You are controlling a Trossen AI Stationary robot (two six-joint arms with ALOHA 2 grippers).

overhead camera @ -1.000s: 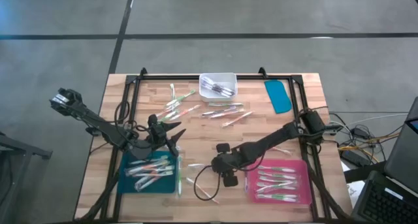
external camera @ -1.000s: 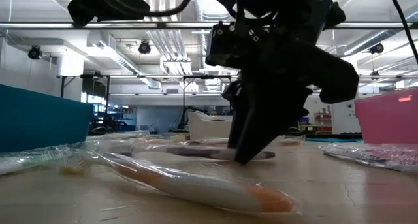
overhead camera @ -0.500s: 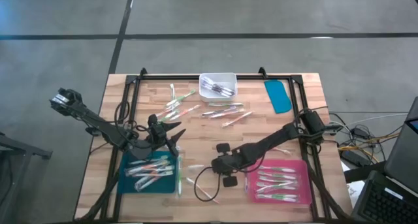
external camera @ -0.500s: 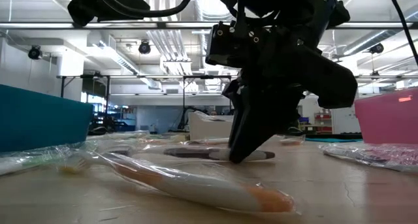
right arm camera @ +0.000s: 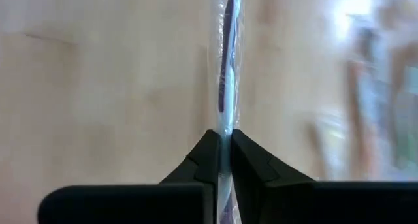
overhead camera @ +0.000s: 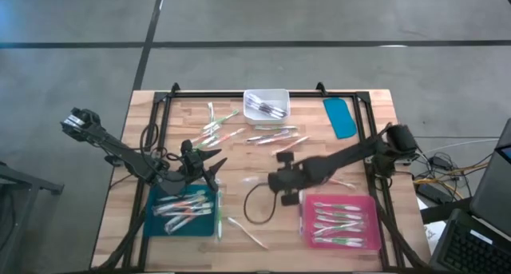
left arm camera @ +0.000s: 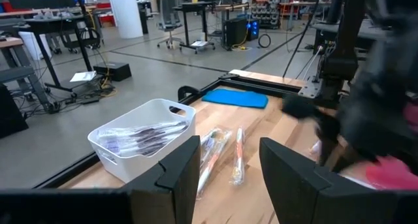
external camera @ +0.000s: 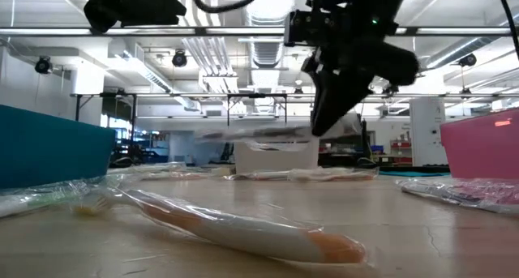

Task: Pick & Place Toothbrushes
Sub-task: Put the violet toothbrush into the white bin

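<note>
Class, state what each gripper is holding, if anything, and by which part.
The right gripper pinches a wrapped toothbrush near one end, lifted off the table. The left gripper holds nothing.

We see a counter point(overhead camera: 375, 106) of pale wood, its planks smooth and matt with visible grain, framed by thin black metal rails point(overhead camera: 239, 93). The toothbrushes point(overhead camera: 275, 133) lie in clear, crinkled plastic wrap that catches the light; the one nearest the low camera point(external camera: 243, 229) looks glossy, orange showing through the film. The white bin point(overhead camera: 267, 104) is smooth plastic with a soft sheen. The teal tray point(overhead camera: 184, 210) and the pink tray point(overhead camera: 339, 223) look like smooth, hard plastic. The right tool point(right arm camera: 223, 160) has matt black fingers point(right arm camera: 204, 160) pressed on a wrapped toothbrush point(right arm camera: 226, 87).
</note>
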